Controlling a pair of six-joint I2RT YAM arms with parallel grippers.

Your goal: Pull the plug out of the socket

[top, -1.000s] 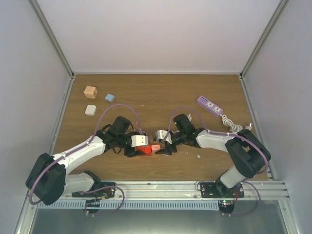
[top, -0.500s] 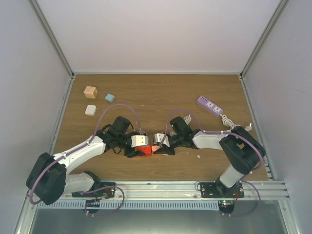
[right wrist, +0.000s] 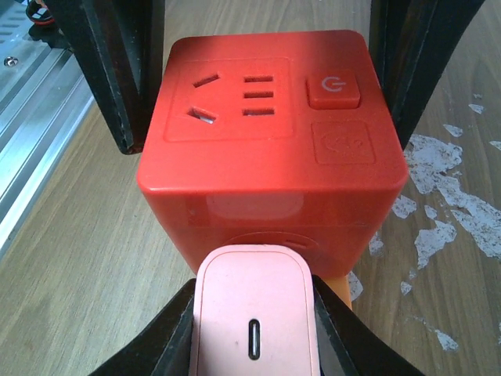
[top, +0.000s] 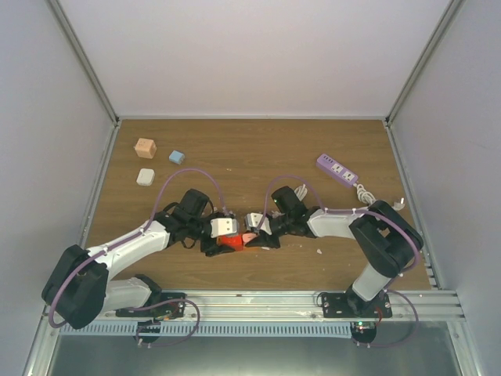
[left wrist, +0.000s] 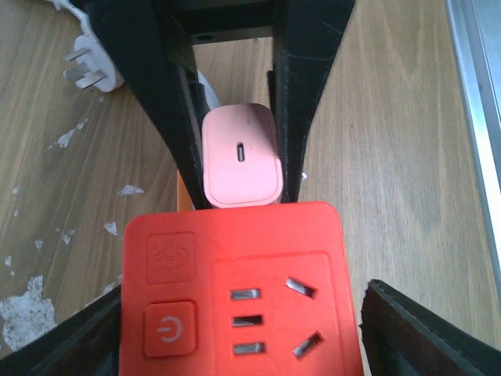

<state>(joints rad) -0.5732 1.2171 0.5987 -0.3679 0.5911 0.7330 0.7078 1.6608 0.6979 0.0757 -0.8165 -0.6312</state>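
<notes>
Whereas a second ago the right end effector (right wrist: 256, 313) stood back from the plug (left wrist: 241, 164), leaving it bare between the two wrists, it has now slid leftward and is clenched on it, with a black finger pressed against each side of the pale pink block. The right elbow has swung in toward the middle of the desk (top: 258, 149). The left arm sits about where it was. The left end effector (left wrist: 243, 333) is released, its fingers straddling the red end of the socket (left wrist: 235, 305) with a sliver of wood showing beside one of them. The plug stands on the socket's orange part, hard against the red end, with its small slot port facing up. The socket lies flat at the desk's near middle, button and pin holes upward. Both arms reach low and forward, forearms angled inward so the wrists meet nose to nose over the socket. A tan cube (top: 145, 147), a blue cube (top: 176, 157), a white cube (top: 145, 177) and a purple power strip (top: 337, 169) lie well apart toward the back
</notes>
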